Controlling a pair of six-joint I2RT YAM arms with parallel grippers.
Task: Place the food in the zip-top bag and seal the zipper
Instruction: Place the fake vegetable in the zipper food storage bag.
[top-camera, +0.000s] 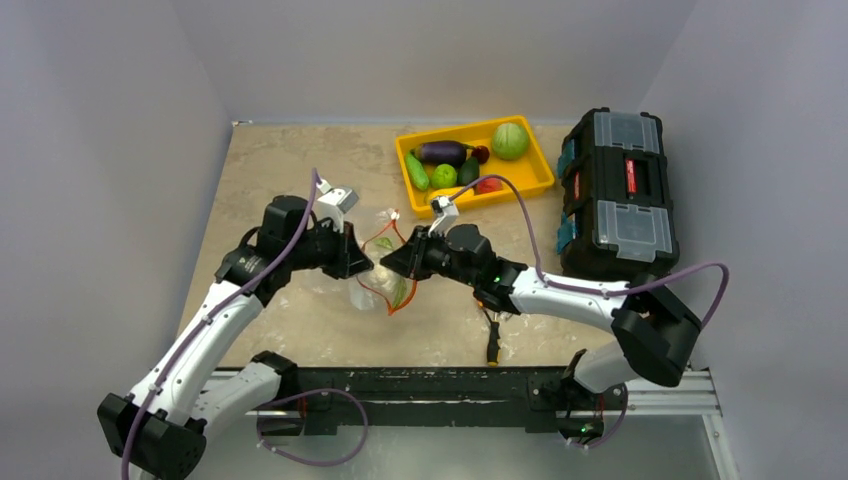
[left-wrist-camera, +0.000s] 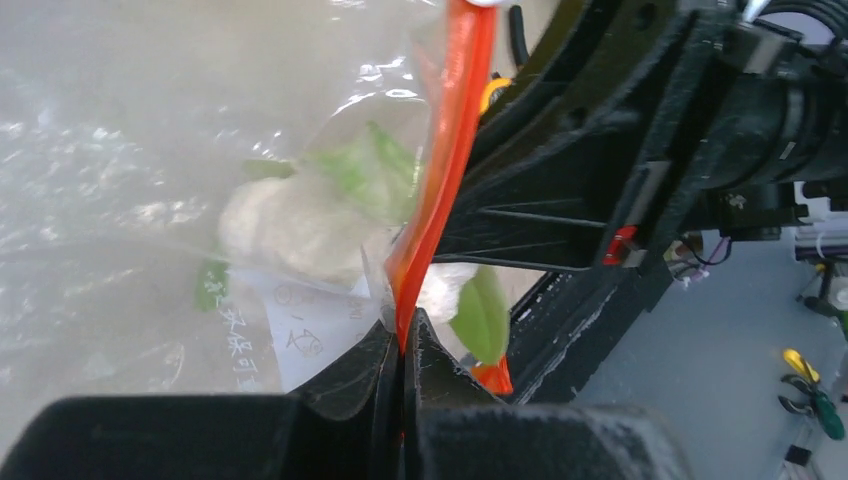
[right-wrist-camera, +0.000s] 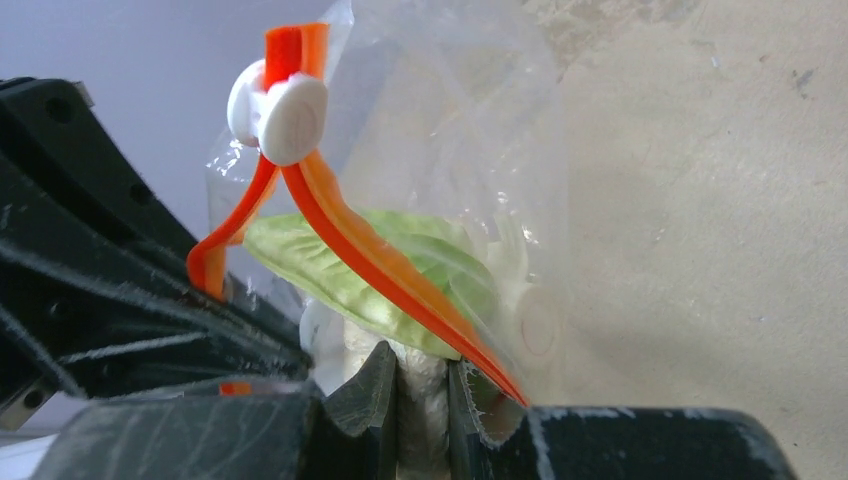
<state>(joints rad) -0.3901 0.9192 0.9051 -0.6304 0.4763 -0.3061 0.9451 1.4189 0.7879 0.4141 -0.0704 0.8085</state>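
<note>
Left gripper (left-wrist-camera: 403, 338) clenched on zipper (left-wrist-camera: 455, 130); right gripper (right-wrist-camera: 424, 385) pinches cauliflower (right-wrist-camera: 450, 100), lower centre of frame, apparently placing it through bag's open mouth; cauliflower (left-wrist-camera: 290, 228) inside.

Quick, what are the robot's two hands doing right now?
Left hand: closed, pinching the zipper.
Right hand: closed, gripping the cauliflower.

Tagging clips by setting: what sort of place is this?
Probably a robot lab test cell: blank grey walls enclose a small table, two arms bolt to a rail, and toy food fills a yellow tray.
</note>
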